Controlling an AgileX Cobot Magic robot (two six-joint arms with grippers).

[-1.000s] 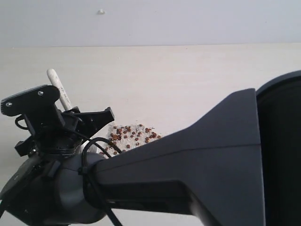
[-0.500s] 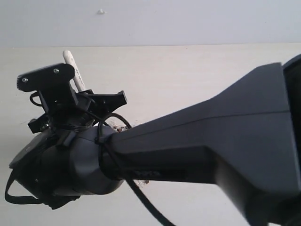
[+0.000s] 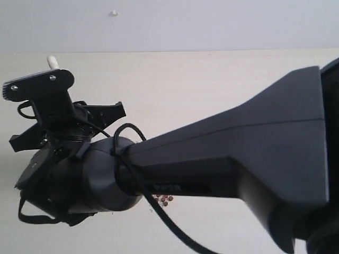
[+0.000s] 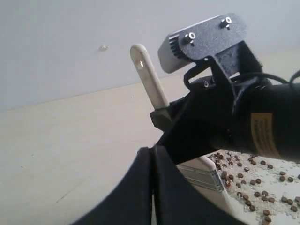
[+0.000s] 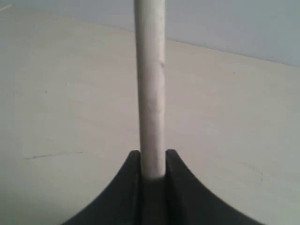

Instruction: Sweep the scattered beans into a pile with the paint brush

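**Entry: sweeping beans, mid-task.**

- **Tool:** paint brush [image 4: 148, 77], pale wooden handle with a hole near its end, silver band [image 4: 202, 175] low on the head. It stands tilted, handle end uppermost, head down by the table [image 3: 222, 84].
- **Bristles:** mostly hidden behind dark gripper bodies. Cannot tell whether they touch the surface.
- **Holder:** right gripper [image 5: 153, 165], fingers clamped on the handle partway along its length. The shaft rises straight out between them in the right wrist view.
- **Right arm** [image 3: 238, 153]: reaches across the exterior view to the left side and hides most of the work area there.
- **Left gripper** [image 4: 152, 152]: fingers pressed together with nothing between them, apart from the brush, taking no part.
- **Material:** beans [image 4: 243, 180], small, dark reddish-brown, lying loose among whitish grains [image 4: 281, 187] just beside the brush head. In the exterior view only a few peep out below the arm.
- **Condition of material:** spread thin with gaps between single beans, not heaped.
- **Step judged in hand:** a sweeping stroke, or the setting-up of one, with the gathering far from done.
- **Next move calls for:**
  - setting the bristles on the table at the outer edge of the spread;
  - drawing them toward its middle with light, even pressure;
  - keeping the handle from twisting in the grip;
  - a slow pace, since round beans are likely to roll away from a fast stroke.
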